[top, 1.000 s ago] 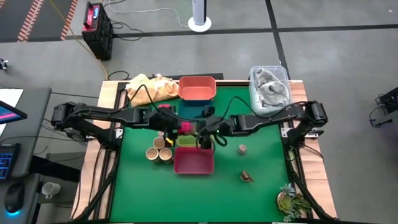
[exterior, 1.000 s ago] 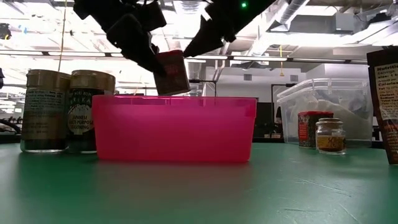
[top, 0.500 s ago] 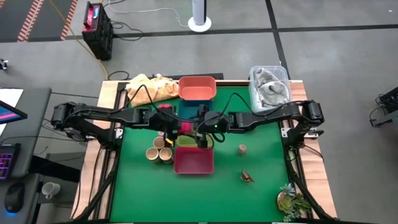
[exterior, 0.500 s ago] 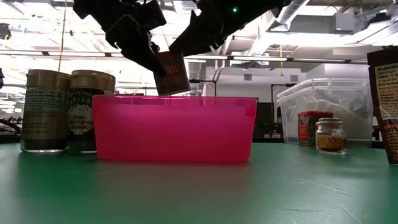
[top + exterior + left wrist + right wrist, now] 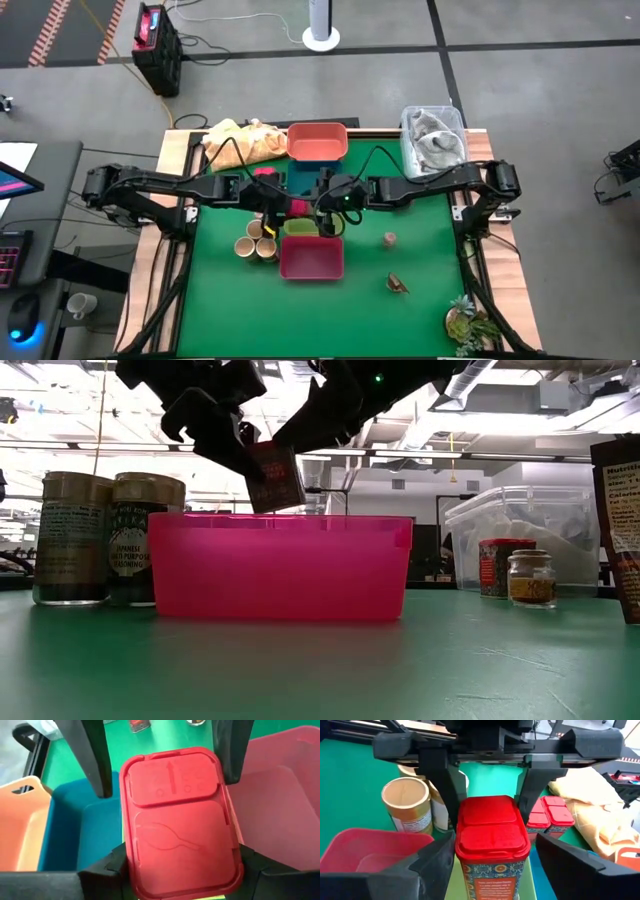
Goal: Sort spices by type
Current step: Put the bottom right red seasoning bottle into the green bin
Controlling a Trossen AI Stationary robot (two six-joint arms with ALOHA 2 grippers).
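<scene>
Red-capped spice tin (image 5: 491, 837) in left tool (image 5: 172, 820) (above pink tray (image 5: 280, 565) rim).

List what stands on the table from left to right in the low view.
Two tan-topped spice tubs → pink tray → clear plastic bin → red-labelled jar → small glass jar → dark packet at the right edge.

Around the green table (image 5: 420, 300) we note grey floor (image 5: 520, 70), a white pole base (image 5: 321, 38) beyond, black case (image 5: 155, 45) nearby.
</scene>
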